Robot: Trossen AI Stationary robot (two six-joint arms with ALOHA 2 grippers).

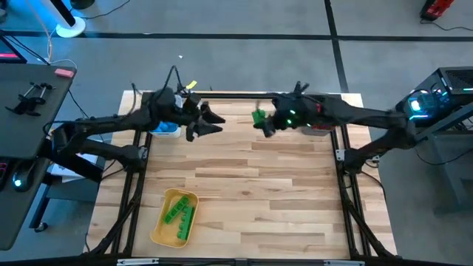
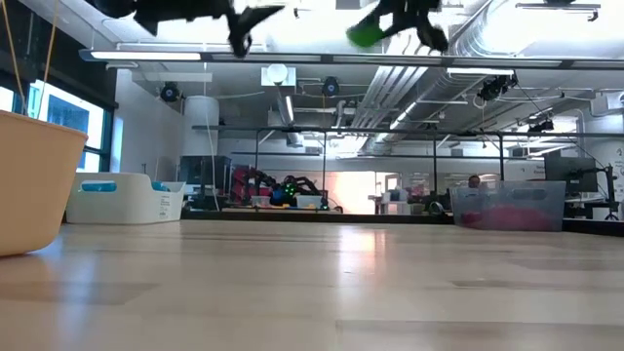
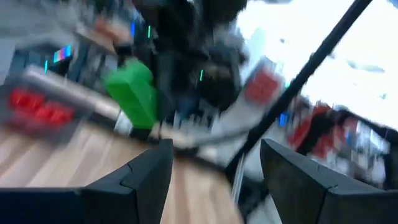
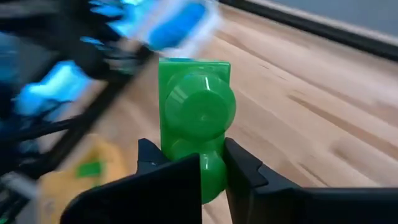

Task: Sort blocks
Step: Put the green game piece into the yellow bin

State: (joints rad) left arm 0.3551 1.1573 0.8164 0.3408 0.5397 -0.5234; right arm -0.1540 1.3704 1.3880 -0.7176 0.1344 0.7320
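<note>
From above I see my right gripper (image 1: 260,122) raised over the table's far edge, about twelve o'clock, its fingers closed tight on a green block (image 4: 194,118) that stands up between them. My left gripper (image 1: 199,118) hangs near it at roughly eleven o'clock, fingers spread wide with nothing between them. More green blocks (image 1: 179,213) lie in the yellow tray (image 1: 164,225) at seven o'clock. Blue blocks (image 1: 164,128) sit in the white tray (image 2: 125,203) under my left arm.
</note>
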